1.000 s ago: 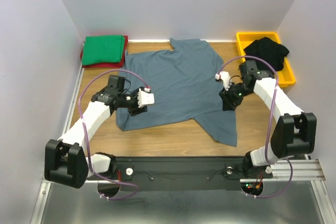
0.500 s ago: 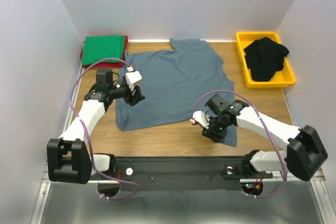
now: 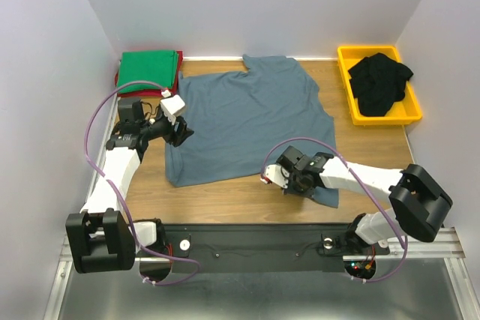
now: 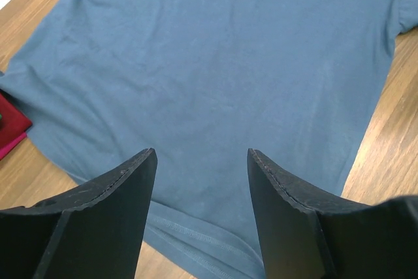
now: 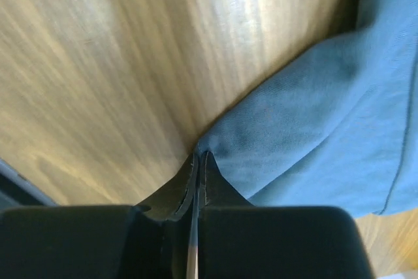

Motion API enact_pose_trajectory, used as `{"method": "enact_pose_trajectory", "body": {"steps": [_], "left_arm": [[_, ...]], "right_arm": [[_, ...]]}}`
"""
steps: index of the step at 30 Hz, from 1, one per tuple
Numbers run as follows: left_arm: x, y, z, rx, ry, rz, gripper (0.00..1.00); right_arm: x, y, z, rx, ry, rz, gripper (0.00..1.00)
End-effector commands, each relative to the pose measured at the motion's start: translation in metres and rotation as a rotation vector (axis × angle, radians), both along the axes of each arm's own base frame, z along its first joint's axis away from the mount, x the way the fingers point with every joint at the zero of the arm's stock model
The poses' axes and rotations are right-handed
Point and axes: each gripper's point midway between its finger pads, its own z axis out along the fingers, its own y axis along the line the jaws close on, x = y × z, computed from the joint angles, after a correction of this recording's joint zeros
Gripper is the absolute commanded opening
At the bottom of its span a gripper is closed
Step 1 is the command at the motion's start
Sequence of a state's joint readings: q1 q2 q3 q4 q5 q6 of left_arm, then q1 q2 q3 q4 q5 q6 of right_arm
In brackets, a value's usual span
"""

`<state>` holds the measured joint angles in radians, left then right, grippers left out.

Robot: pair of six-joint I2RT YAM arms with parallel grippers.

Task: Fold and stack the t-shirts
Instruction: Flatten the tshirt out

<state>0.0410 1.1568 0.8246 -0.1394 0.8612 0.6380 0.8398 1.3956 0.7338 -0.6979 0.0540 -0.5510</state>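
A slate blue-grey t-shirt (image 3: pixel 247 114) (image 4: pixel 222 63) lies spread flat on the wooden table. My left gripper (image 3: pixel 180 131) (image 4: pixel 201 155) hovers open over its left edge, nothing between the fingers. My right gripper (image 3: pixel 294 187) (image 5: pixel 199 155) is down at the table by the near sleeve, shut, its tips pinching the edge of the blue-grey cloth (image 5: pixel 326 122). A folded green t-shirt (image 3: pixel 150 71) rests on a red one (image 3: pixel 120 84) (image 4: pixel 10 122) at the back left. Black t-shirts (image 3: pixel 381 80) lie crumpled in the bin.
The yellow plastic bin (image 3: pixel 409 116) stands at the back right corner. Bare wood (image 5: pixel 98 63) shows along the near edge and to the right of the shirt. White walls close in the table on three sides.
The right gripper moved from the shirt's right side down to the near sleeve and closed on its edge. The left gripper travelled back and left along the shirt's left edge, staying open.
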Motion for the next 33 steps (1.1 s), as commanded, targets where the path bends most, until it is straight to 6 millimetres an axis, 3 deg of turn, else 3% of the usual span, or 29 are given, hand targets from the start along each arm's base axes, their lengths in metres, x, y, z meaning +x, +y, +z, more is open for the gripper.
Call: {"method": "enact_pose_trajectory", "body": {"steps": [1,2,10,12,18,20,21,22,24,26,31,33], "left_arm": [[0.0,-0.004,0.011,-0.02,-0.028,-0.028,0.68],[0.0,-0.004,0.011,-0.025,-0.023,-0.029,0.68],[0.0,-0.005,0.013,-0.025,-0.016,-0.044,0.68],[0.003,-0.005,0.011,-0.028,-0.006,-0.044,0.68],[0.014,-0.004,0.004,-0.046,0.032,-0.026,0.68],[0.016,-0.005,0.004,-0.053,0.034,-0.021,0.68],[0.017,-0.004,0.003,-0.057,0.036,-0.017,0.68],[0.018,-0.003,0.002,-0.058,0.04,-0.011,0.68],[0.019,-0.004,0.0,-0.061,0.051,-0.009,0.68],[0.02,-0.002,-0.001,-0.06,0.054,-0.001,0.68],[0.017,0.002,-0.004,-0.057,0.054,0.01,0.68],[0.016,0.002,-0.005,-0.063,0.059,0.015,0.68]], "right_arm": [[0.03,0.015,0.024,0.053,-0.152,-0.027,0.01],[0.03,0.015,0.025,0.05,-0.153,-0.023,0.0],[0.069,0.032,0.1,0.277,-0.203,-0.044,0.01],[0.079,0.023,0.102,0.288,-0.184,-0.054,0.01],[0.115,-0.016,0.068,0.267,-0.074,-0.13,0.01],[0.126,-0.018,0.062,0.272,-0.058,-0.155,0.1],[0.138,-0.02,0.059,0.273,-0.059,-0.185,0.26],[0.142,-0.022,0.055,0.266,-0.05,-0.206,0.34],[0.151,-0.025,0.05,0.249,-0.043,-0.235,0.41],[0.155,-0.023,0.058,0.275,-0.056,-0.248,0.42],[0.15,-0.009,0.107,0.405,-0.152,-0.183,0.43],[0.143,-0.005,0.114,0.412,-0.165,-0.16,0.43]]}}
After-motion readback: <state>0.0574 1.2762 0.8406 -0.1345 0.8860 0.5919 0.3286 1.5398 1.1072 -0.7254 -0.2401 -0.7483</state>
